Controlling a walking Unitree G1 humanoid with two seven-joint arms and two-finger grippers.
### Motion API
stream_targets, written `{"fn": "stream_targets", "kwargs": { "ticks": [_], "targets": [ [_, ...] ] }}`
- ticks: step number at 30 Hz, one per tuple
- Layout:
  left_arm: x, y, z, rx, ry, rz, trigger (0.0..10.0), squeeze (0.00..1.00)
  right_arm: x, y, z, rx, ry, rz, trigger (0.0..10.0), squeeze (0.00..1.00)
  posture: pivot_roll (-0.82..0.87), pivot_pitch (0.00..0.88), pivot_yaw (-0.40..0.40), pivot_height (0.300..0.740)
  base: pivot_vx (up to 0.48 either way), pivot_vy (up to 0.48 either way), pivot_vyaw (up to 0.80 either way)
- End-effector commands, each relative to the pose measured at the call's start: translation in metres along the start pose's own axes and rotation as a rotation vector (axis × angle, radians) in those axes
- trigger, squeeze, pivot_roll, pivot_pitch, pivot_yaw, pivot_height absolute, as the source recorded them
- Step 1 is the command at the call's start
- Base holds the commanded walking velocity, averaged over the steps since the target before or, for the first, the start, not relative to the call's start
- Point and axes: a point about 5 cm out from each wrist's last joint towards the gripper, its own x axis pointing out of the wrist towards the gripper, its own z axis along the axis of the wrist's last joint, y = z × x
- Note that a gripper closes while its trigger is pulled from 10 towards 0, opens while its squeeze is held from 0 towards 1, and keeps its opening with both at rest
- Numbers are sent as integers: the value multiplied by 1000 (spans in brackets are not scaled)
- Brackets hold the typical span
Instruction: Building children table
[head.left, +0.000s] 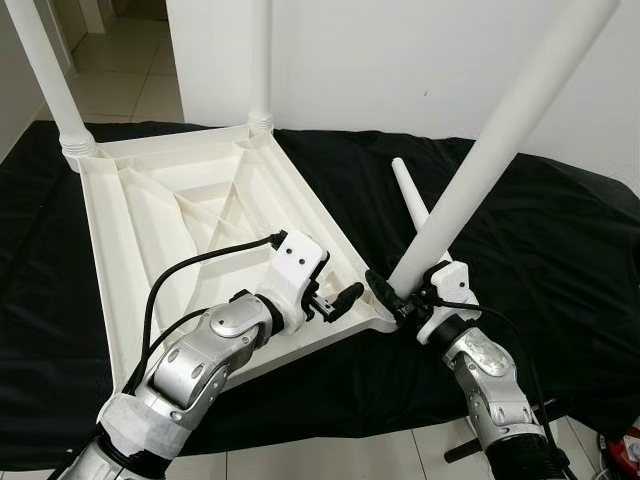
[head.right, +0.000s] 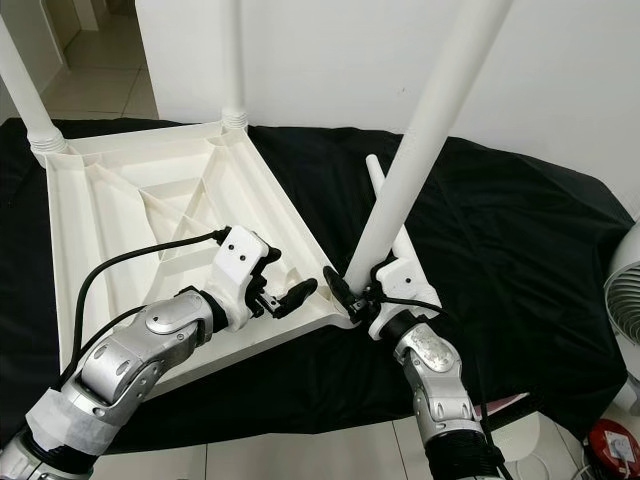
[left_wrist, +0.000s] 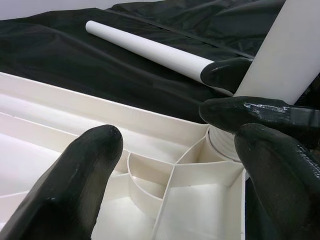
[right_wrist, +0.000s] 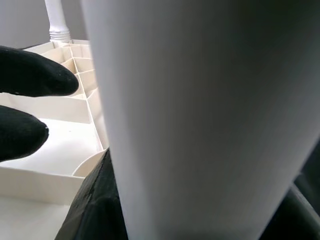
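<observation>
**On the black cloth, a third leg at the corner socket**

On a surface draped in black cloth (head.left: 560, 260), the white plastic children's table (head.left: 190, 230) lies upside down, its ribbed underside facing up with diagonal braces and small walled compartments. Two white legs already stand in the far corner sockets: one at the far left (head.left: 55, 90), one at the far middle (head.left: 262, 70). The plastic is glossy, off-white, and the legs are smooth round tubes that taper slightly.

The right gripper (head.left: 395, 295) has its jaws closed round the lower end of a third leg (head.left: 500, 130), which leans up and to the right from the near right corner socket (left_wrist: 222, 145) of the table. In the left wrist view the leg's ringed end sits at that socket.

The left gripper (head.left: 335, 300) hovers over the table's near right corner, just beside the right gripper, with its jaws parted and holding nothing; its black fingers (left_wrist: 75, 185) frame the curved ribs of the corner.

A fourth leg (head.left: 412, 205) lies loose on the cloth just behind the leaning leg. A white wall (head.left: 420, 60) stands behind, and tiled floor (head.left: 130, 70) shows at far left.
</observation>
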Motion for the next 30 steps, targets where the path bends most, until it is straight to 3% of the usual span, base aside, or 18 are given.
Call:
{"fn": "stream_targets", "kwargs": {
  "ticks": [1, 16, 19, 28, 30],
  "targets": [
    [0, -8, 6, 13, -12, -127, 10000, 0, -13, 3, -37, 127, 182, -34, 10000, 0, 49, 85, -79, 740, 0, 0, 0],
    [1, -6, 8, 26, -14, -124, 10000, 0, 2, -9, -43, 168, 304, -85, 10000, 0, 55, 77, -78, 740, 0, 0, 0],
    [1, -6, 10, 27, -18, -123, 10000, 0, 6, -11, -44, 224, 323, -107, 10000, 0, 58, 75, -81, 740, 0, 0, 0],
    [0, -7, 9, 29, -17, -124, 10000, 0, 14, -5, -37, 161, 261, -124, 10000, 0, 63, 70, -87, 740, 0, 0, 0],
    [0, -8, 8, 30, -14, -126, 10000, 0, 20, 8, -32, 181, 196, -160, 10000, 0, 64, 67, -90, 740, 0, 0, 0]
  ]
}}
